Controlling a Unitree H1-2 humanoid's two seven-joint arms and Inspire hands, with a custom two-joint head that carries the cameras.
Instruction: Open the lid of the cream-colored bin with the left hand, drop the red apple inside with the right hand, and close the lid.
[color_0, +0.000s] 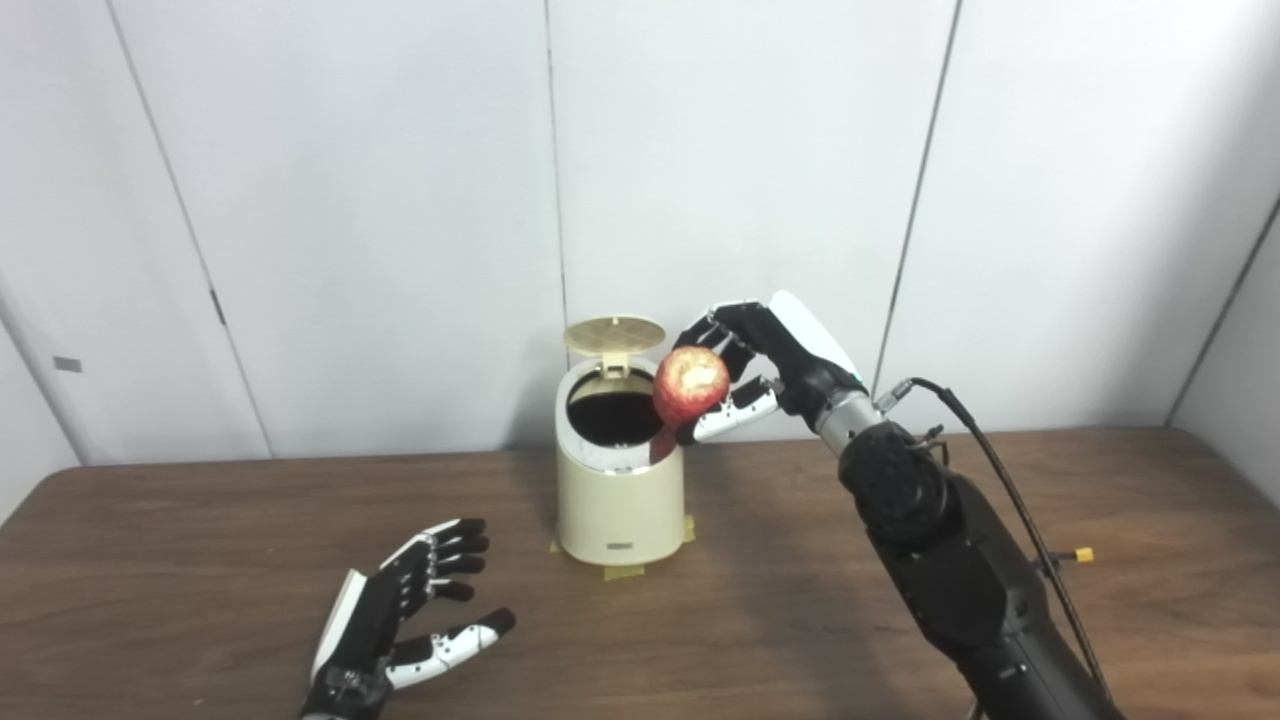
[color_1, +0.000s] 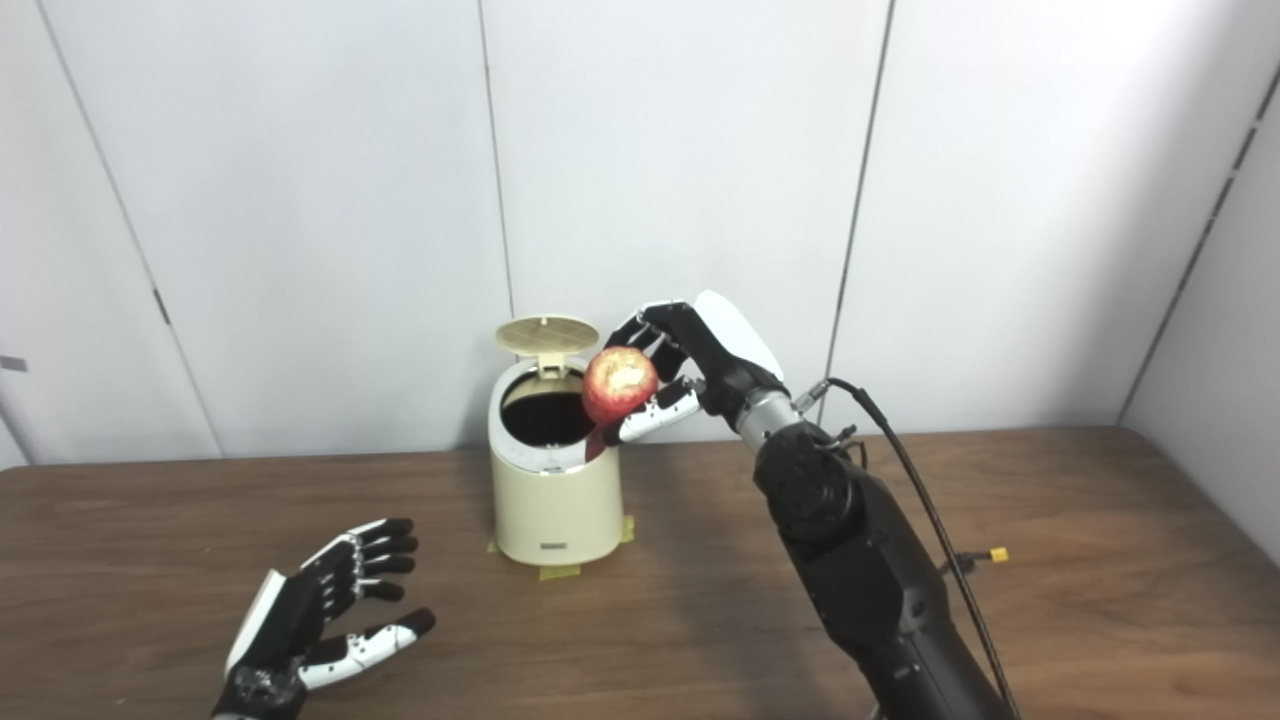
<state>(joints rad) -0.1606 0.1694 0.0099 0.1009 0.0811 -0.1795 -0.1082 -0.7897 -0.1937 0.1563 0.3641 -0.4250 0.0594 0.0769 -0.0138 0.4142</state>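
With the lid (color_0: 614, 335) standing upright, the right robot hand (color_0: 762, 366) grasps the red apple (color_0: 691, 385) over the cream-colored bin (color_0: 620, 488) rim to drop it in, while the left robot hand (color_0: 400, 615) rests released, fingers apart, above the worktop (color_0: 200, 560).

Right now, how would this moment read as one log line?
lid: up | cream-colored bin: open | right hand: holds red apple at bin's rim | left hand: open, low over table

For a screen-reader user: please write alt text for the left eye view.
The right hand holds a red apple over the right rim of an open cream-colored bin, its lid standing up behind. The left hand hovers open over the wooden table, away from the bin.
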